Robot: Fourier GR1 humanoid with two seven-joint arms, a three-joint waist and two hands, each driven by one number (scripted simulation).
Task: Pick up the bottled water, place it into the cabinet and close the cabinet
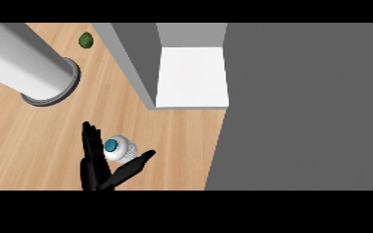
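Note:
The bottled water stands upright on the wooden counter, seen from above as a white body with a blue cap. My left hand shows at the lower left, near the view's lower edge. It is open, with straight fingers up along the bottle's left side and the thumb stretched out below and right of it. The bottle sits in the gap between them; nothing curls round it. The cabinet is open behind it, its white floor bare. My right hand does not show.
A large dark grey panel fills the right side, beside the cabinet's opening. A wide grey cylinder on a round base leans in at the far left. A small green fruit lies at the back.

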